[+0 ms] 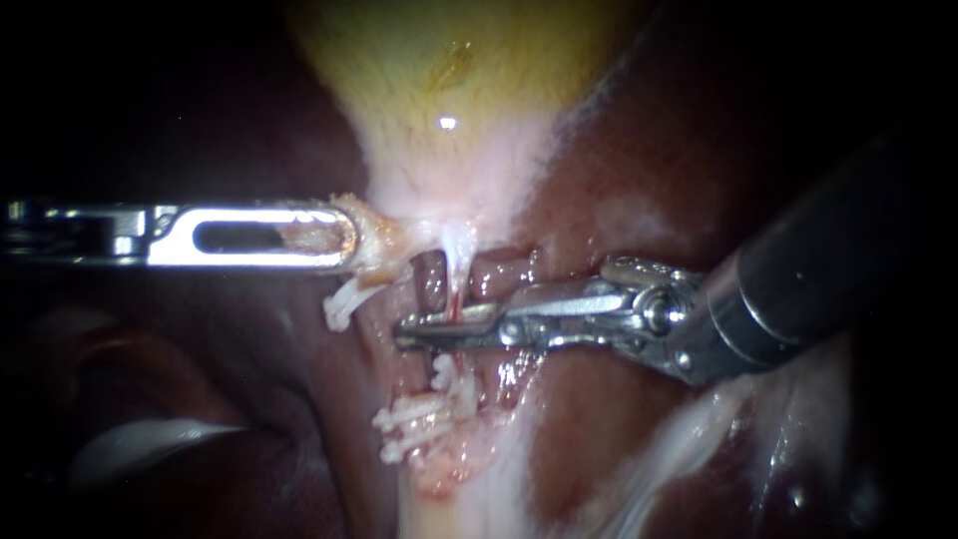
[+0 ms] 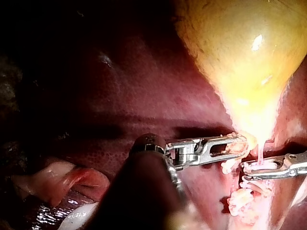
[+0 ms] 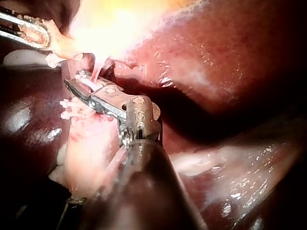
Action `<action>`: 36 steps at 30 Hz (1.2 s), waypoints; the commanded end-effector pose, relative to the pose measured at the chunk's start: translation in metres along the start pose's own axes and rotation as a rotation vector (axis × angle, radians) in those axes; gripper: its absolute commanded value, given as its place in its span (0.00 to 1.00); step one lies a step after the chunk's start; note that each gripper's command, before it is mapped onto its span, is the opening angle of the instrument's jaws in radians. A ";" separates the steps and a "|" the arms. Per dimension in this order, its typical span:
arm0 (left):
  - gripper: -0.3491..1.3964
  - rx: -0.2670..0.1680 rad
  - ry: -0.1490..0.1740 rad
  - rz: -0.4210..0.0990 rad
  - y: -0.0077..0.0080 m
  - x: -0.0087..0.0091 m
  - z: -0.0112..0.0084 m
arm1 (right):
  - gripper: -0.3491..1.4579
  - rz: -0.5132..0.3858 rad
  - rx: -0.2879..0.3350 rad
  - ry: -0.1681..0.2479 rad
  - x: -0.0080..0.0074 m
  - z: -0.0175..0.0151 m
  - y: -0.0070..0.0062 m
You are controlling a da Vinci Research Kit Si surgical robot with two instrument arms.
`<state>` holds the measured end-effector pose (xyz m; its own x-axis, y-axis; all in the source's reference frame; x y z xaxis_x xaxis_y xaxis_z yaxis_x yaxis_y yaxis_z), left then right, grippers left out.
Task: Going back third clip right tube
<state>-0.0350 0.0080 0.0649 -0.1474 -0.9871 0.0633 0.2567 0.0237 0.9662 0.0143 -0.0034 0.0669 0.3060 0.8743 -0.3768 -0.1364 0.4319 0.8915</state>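
My left instrument (image 1: 344,240) is pinching the gallbladder (image 1: 439,60) neck; my right instrument (image 1: 409,332) end effector is straddling the tube (image 1: 456,269), slightly spread.

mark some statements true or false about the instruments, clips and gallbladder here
1. The pincer of the left instrument grips tissue at the narrow end of the gallbladder. True.
2. The gallbladder is dark red. False: it is yellowish; the liver is the dark red tissue.
3. In the endoscope view, white clips sit below the tip of the right instrument. True.
4. The right instrument's shaft enters from the endoscope view's left. False: it comes in from the right.
5. The right instrument's tip is at a thin tube. True.
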 end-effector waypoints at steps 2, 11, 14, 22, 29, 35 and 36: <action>0.00 0.000 0.000 0.000 0.0000 0.0001 0.0000 | 0.37 -0.034 -0.001 0.000 -0.0002 0.0004 0.0001; 0.00 -0.001 -0.001 -0.005 -0.0001 0.0002 0.0000 | 0.47 -0.199 -0.021 0.001 -0.0013 0.0028 0.0006; 0.00 -0.001 -0.001 -0.005 -0.0001 0.0003 -0.0001 | 0.47 -0.258 -0.055 0.009 -0.0015 0.0027 0.0008; 0.00 -0.001 -0.001 -0.010 -0.0001 0.0004 -0.0004 | 0.47 -0.375 -0.093 0.009 -0.0017 0.0003 0.0022; 0.00 0.000 -0.001 -0.010 -0.0002 0.0005 -0.0005 | 0.47 -0.443 -0.098 0.003 -0.0019 -0.0011 0.0030; 0.00 0.000 0.000 -0.010 -0.0002 0.0005 -0.0007 | 0.47 -0.521 -0.090 0.009 -0.0023 -0.0021 0.0023; 0.00 0.000 0.000 -0.010 -0.0002 0.0005 -0.0008 | 0.47 -0.538 -0.085 0.010 -0.0022 -0.0025 0.0021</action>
<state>-0.0344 0.0073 0.0646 -0.1506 -0.9871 0.0535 0.2555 0.0134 0.9667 0.0107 -0.0039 0.0688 0.3411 0.5147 -0.7866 -0.0303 0.8424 0.5380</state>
